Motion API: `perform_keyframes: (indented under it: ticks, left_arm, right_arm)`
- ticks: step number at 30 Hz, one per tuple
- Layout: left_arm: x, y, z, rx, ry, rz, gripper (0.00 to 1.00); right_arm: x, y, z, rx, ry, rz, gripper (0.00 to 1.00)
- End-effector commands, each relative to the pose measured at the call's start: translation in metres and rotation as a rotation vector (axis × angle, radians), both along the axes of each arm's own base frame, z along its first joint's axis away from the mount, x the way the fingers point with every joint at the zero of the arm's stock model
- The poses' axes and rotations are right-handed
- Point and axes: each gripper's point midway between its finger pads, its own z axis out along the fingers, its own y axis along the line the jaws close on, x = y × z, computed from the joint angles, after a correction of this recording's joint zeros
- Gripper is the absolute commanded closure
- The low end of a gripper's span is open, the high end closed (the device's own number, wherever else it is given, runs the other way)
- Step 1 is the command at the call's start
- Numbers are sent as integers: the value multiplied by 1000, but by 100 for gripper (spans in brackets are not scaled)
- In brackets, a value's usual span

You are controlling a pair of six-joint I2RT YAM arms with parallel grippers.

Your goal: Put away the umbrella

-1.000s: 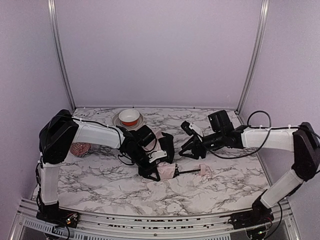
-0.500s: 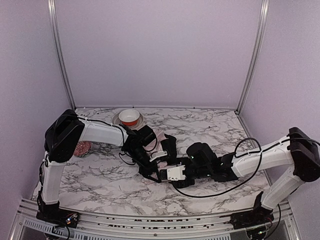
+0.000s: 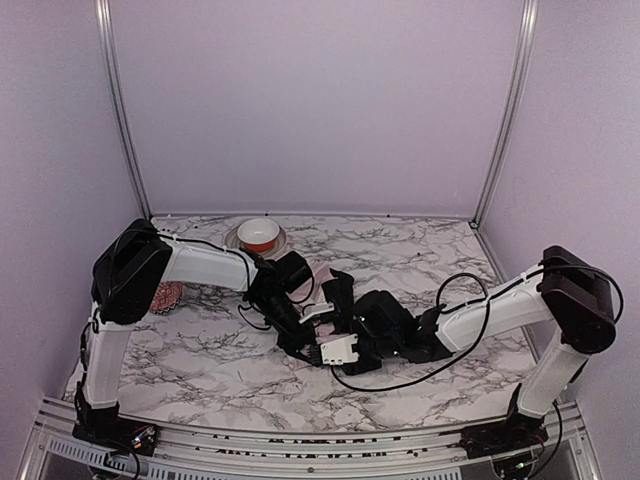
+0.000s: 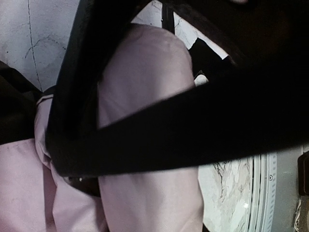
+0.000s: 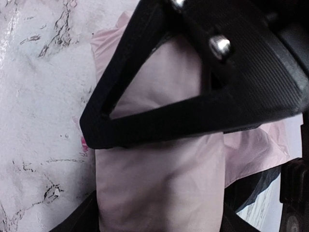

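**A:** What is the setting?

**B:** An aluminium rail (image 3: 300, 440) runs along the near edge. Behind it is a white marble-patterned table (image 3: 200, 380), closed in by lilac walls (image 3: 320, 100).

**A:** And the umbrella?

**B:** The umbrella (image 3: 318, 270) lies near the middle of the table as a crumpled bundle of pale pink fabric with black lining, between the two arms.

**A:** Who has hold of it?

**B:** The left gripper (image 3: 303, 338) is clenched on the pink fabric. Its wrist view shows the roll of cloth caught between the dark fingers (image 4: 72, 96). The right gripper (image 3: 338, 338) lies right against the bundle, one finger across the cloth. I cannot tell whether it is gripping or loose.

**A:** What has changed in the last second?

**B:** The right arm was raised and drawn back towards the right, with its gripper above the table. The thin shaft and the small pink handle showed beside the bundle. Now that arm stretches low across the marble to the bundle and hides the shaft and handle. The left arm has hardly shifted.

**A:** Is anything else around?

**B:** A reddish-pink knobbly ball (image 3: 166, 296) sits at the left, half hidden behind the left arm. Farther back, a red bowl (image 3: 259, 234) with a white inside stands on a plate (image 3: 236, 243), apart from the umbrella. The right arm's black cable (image 3: 470, 290) loops above the table.
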Motion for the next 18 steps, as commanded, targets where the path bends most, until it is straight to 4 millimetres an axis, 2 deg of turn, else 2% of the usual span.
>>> perform_keyframes:
  ticks: [1, 5, 6, 8, 12, 15, 18]
  left_arm:
    - [-54, 63, -59, 365, 268, 20, 100]
    - [-51, 59, -52, 329, 275, 18, 100]
    - [-49, 58, -50, 320, 272, 18, 96]
    - [-42, 53, -47, 303, 258, 33, 83]
    - [-20, 41, -33, 244, 177, 84, 50]
    - [7, 31, -7, 142, 17, 158, 40]
    - [33, 27, 30, 0, -160, 255, 35]
  right_arm:
    - [2, -8, -13, -74, 3, -25, 39]
    - [-2, -9, -17, -77, 33, -35, 60]
    - [-4, -9, -18, -75, 44, -35, 65]
    - [-7, -10, -20, -76, 68, -36, 71]
    - [-15, -16, -28, -96, 132, -54, 78]
    - [-22, -19, -33, -103, 179, -63, 81]
    - [-29, -19, -34, -95, 235, -64, 83]
